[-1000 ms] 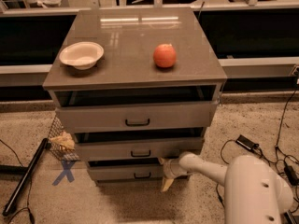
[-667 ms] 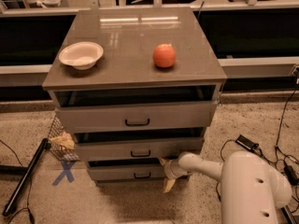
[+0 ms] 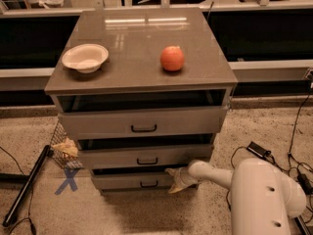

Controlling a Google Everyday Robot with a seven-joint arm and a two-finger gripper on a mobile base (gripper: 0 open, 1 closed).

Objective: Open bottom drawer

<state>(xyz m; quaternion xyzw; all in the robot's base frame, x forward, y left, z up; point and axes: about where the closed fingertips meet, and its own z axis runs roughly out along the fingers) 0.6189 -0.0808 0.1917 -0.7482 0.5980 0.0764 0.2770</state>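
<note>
almost nothing has shifted: the hand (image 3: 177, 180) stays at the right end of the bottom drawer (image 3: 122, 181), which sits barely pulled out beneath the middle drawer (image 3: 112, 158). whether the hand grips anything i cannot tell; the opening looks hardly begun.

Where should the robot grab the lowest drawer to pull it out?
By the small black bar handle in the middle of the bottom drawer, coming straight from the front. Its face is flat, so that bar is the only part sticking out. The gripper sits just right of the handle, close to the drawer's face.
</note>
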